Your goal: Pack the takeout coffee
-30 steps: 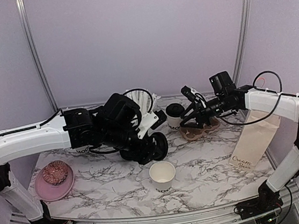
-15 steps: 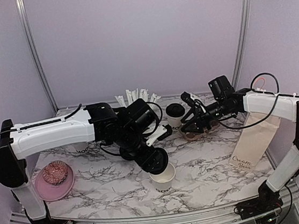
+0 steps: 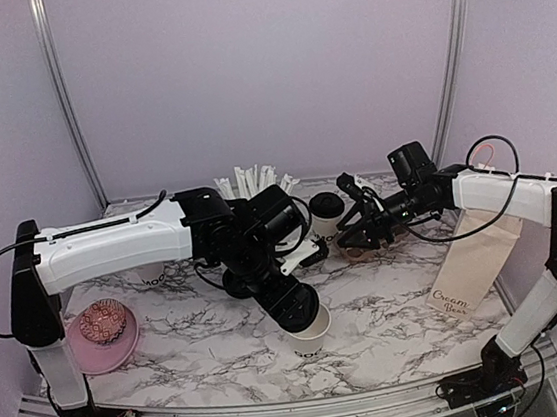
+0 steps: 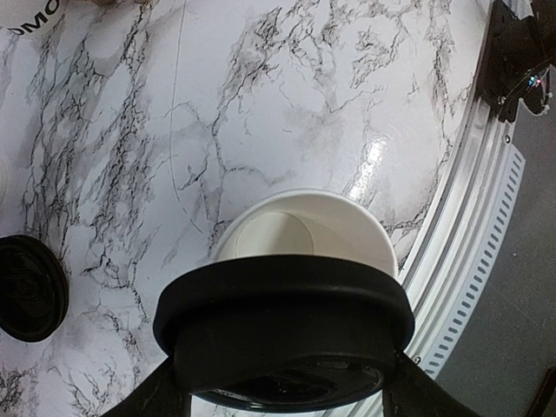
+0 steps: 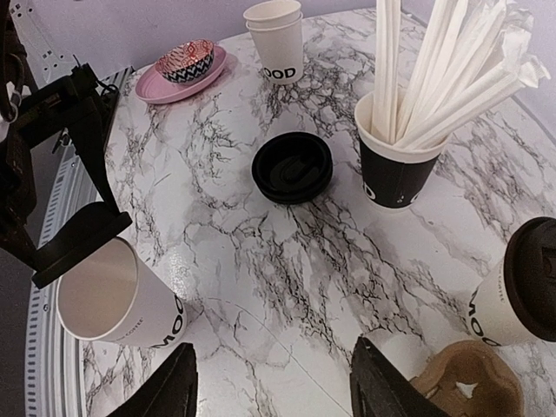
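Swung from mid-frame down to lower centre of the overhead view, holds the left gripper clamped on a black lid just over the open cup. Keeps the right gripper spread and empty by the brown carrier, right of centre. Shows one lidded cup beside that carrier, unpacked; leaves capping and loading both cups undone.

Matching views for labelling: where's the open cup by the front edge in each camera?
Top external: open cup front centre, half under the lid.
Left wrist: centre, just beyond the lid.
Right wrist: lower left, lid beside its rim.
Shared landmark: that black lid, held over the cup in all three.
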Controlling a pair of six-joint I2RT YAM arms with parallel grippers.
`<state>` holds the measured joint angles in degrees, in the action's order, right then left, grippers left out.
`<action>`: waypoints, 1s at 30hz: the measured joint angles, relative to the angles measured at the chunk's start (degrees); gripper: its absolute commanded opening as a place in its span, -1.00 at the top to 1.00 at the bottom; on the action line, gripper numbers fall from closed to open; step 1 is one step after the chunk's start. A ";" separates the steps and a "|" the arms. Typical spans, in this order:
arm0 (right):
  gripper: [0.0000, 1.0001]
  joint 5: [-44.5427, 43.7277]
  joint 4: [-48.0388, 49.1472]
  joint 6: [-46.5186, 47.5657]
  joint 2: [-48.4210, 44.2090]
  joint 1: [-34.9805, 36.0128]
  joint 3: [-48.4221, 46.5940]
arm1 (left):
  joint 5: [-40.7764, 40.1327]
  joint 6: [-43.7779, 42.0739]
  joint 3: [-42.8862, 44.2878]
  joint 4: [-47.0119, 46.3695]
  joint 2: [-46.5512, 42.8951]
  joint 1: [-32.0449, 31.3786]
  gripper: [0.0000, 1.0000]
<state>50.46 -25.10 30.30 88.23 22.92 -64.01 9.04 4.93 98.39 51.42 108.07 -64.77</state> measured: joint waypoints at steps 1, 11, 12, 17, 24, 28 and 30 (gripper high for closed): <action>-0.15 0.00 -0.07 0.00 0.02 0.00 -0.02 | 0.02 0.00 0.11 0.24 0.17 -0.07 -0.40; -0.15 0.04 -0.61 0.02 0.09 0.00 -0.02 | 0.15 0.02 0.85 1.60 1.46 -0.46 -0.40; -0.15 0.07 -0.66 0.02 0.11 0.00 -0.02 | 0.15 0.02 1.14 1.64 1.62 -0.55 -0.39; -0.15 0.22 -0.72 0.02 0.37 0.00 -0.02 | -0.22 0.02 2.19 2.08 1.66 -0.92 -0.39; -0.15 0.24 -0.76 0.02 0.50 0.07 -0.02 | -1.05 -0.07 4.92 3.96 1.79 -1.60 -0.39; -0.15 0.26 -0.96 0.04 0.50 0.07 -0.02 | -1.18 -0.33 6.25 4.48 2.25 -1.97 -0.39; -0.15 0.28 -1.09 0.09 0.50 0.07 -0.02 | -1.18 -0.48 6.69 4.63 2.93 -1.99 -0.39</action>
<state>50.74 -26.20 30.39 88.73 22.98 -64.03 7.86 4.45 105.08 56.05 111.00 -66.76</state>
